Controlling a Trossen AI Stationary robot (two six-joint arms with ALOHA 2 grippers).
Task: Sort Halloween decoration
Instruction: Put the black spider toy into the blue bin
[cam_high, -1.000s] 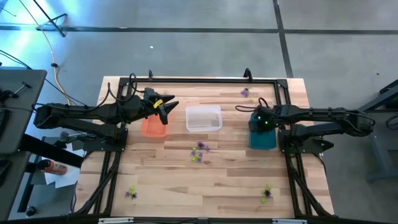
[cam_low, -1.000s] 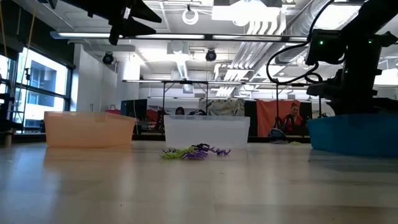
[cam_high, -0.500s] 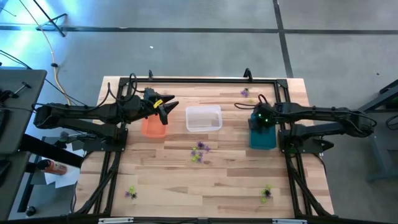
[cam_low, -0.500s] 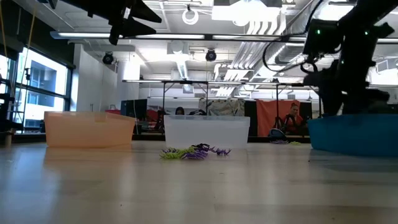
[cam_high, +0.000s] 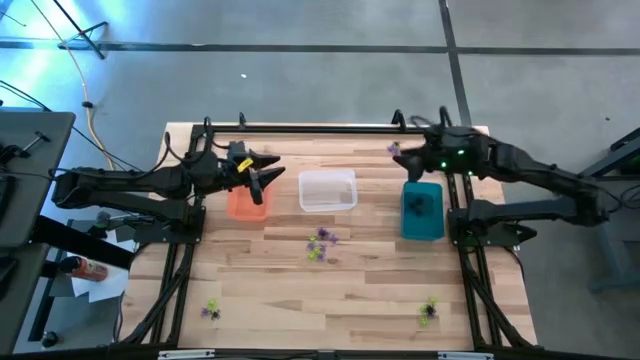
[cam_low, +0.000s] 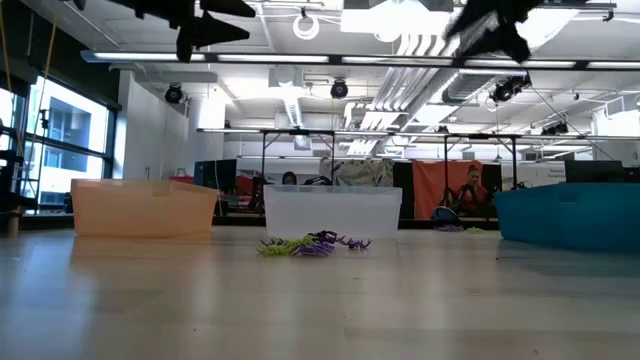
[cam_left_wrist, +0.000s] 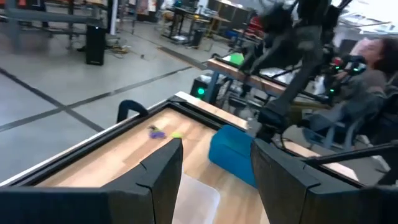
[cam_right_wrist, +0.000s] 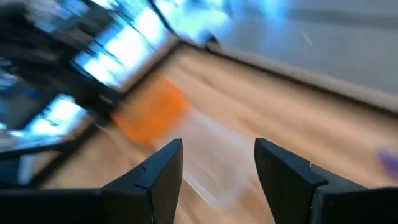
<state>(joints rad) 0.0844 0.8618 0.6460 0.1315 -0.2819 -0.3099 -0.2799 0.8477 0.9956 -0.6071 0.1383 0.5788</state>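
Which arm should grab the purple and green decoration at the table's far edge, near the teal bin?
Probably the right: the right gripper hangs open beside that decoration. The left gripper sits over the orange bin, farther away.

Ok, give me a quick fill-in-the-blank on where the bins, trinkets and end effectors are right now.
1. The clear bin sits between the orange bin and the ____ bin.
2. The left end effector hovers over the ____ bin.
3. The right end effector, its fingers open, is near the trinket at the table's ____ edge.

Missing words: teal; orange; far
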